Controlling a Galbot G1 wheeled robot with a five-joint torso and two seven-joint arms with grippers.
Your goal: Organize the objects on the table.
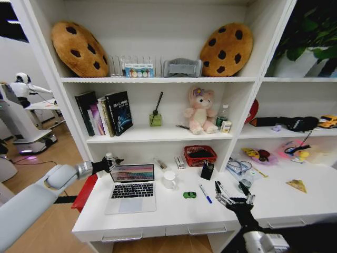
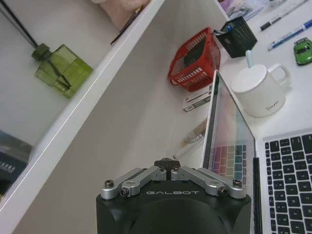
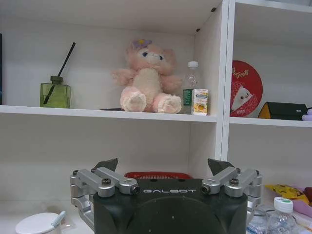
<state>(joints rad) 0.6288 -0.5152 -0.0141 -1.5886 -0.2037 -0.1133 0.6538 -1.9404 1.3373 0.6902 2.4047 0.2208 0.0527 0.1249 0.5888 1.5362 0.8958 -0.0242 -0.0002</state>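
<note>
The silver laptop (image 1: pixel 132 185) stands open on the left part of the white table (image 1: pixel 174 215). My left gripper (image 1: pixel 112 162) hovers by the lid's upper left corner, and its fingers (image 2: pixel 167 164) are shut with nothing between them. The laptop's screen (image 2: pixel 229 146) appears edge-on just past them. A green toy car (image 1: pixel 189 195) (image 2: pixel 303 50) and a blue pen (image 1: pixel 205 193) lie right of the laptop. My right gripper (image 1: pixel 231 196) (image 3: pixel 163 166) hangs open over the table's front, near a white-capped bottle (image 1: pixel 247 178) (image 3: pixel 282 214).
A white mug (image 1: pixel 169 180) (image 2: pixel 258 90), a black pen holder (image 1: pixel 207 170) and a red basket (image 1: pixel 200 155) stand behind the car. A red flat object (image 1: pixel 87 191) sticks out at the table's left edge. Shelves above hold books, a green diffuser (image 3: pixel 54 93) and a pink plush bear (image 3: pixel 146 78).
</note>
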